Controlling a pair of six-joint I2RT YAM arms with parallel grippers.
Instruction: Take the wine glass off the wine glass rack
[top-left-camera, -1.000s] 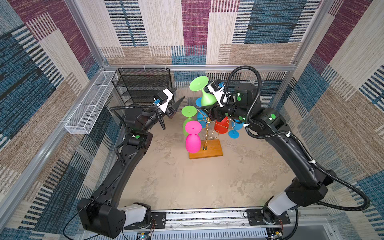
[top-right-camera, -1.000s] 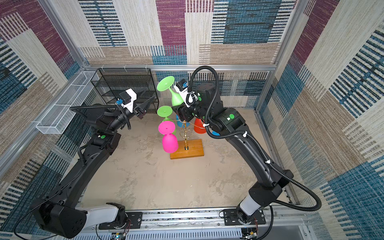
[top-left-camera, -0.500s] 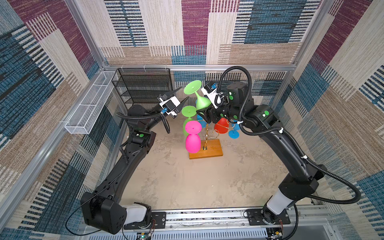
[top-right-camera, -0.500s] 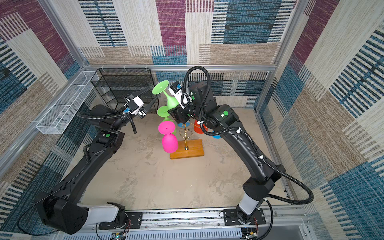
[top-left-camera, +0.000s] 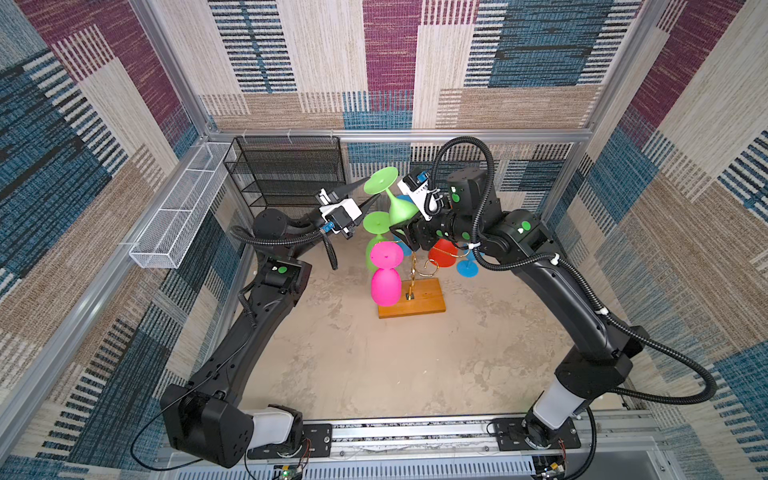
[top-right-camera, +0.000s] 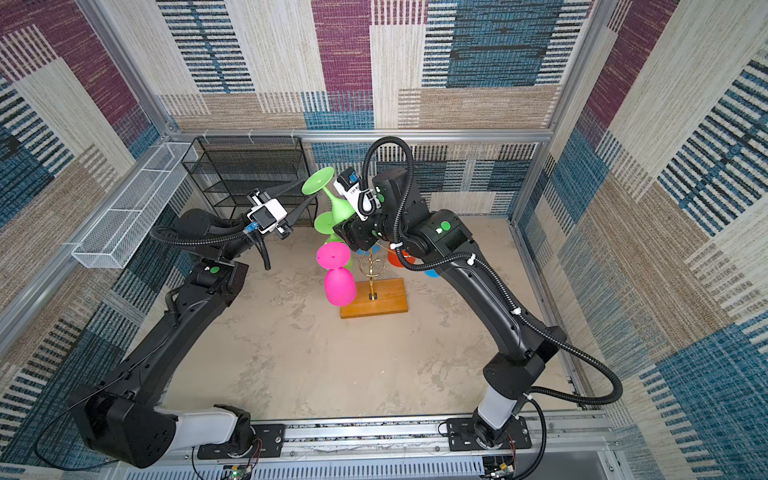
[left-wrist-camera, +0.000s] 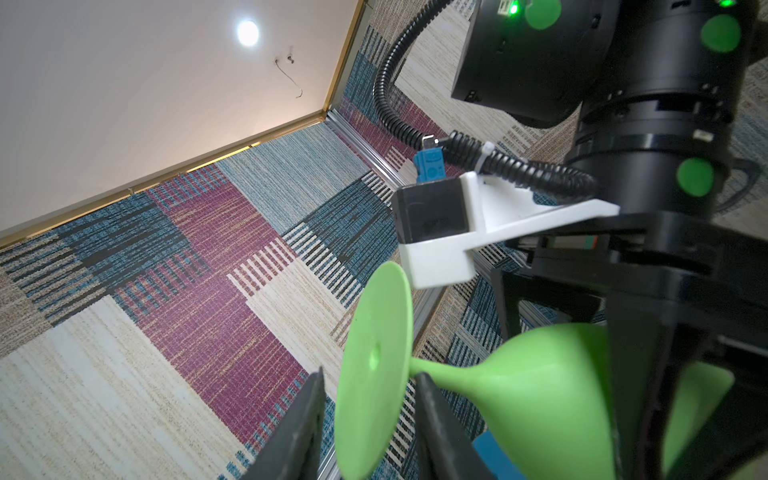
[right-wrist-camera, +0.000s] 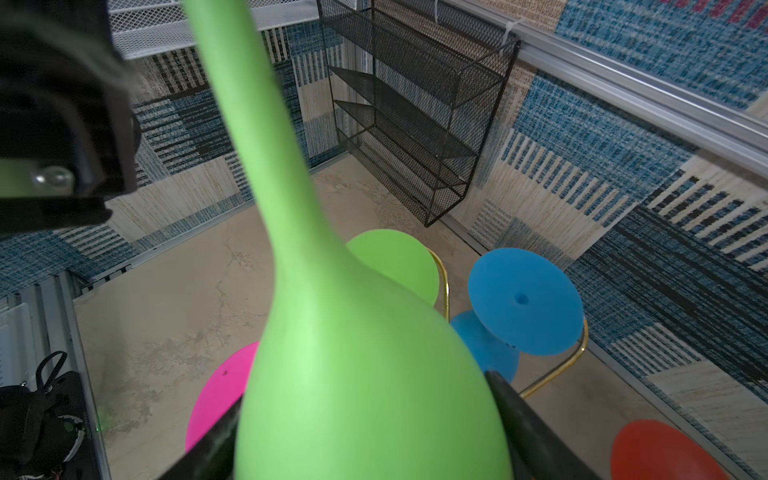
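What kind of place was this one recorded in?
Most likely an enclosed robot test cell: carpet-patterned wall panels in an aluminium frame, left arm and right arm mounted on a rail, with a wine glass rack as prop.

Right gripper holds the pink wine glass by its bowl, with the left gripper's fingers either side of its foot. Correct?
Not pink: the right wrist view shows the right gripper holding the green wine glass by its bowl. The rest stands.

Two black arms (top-left-camera: 249, 340), ribbed black cables (top-left-camera: 482, 166), green dot stickers (top-left-camera: 525, 226), white camera mounts (top-left-camera: 347, 208)
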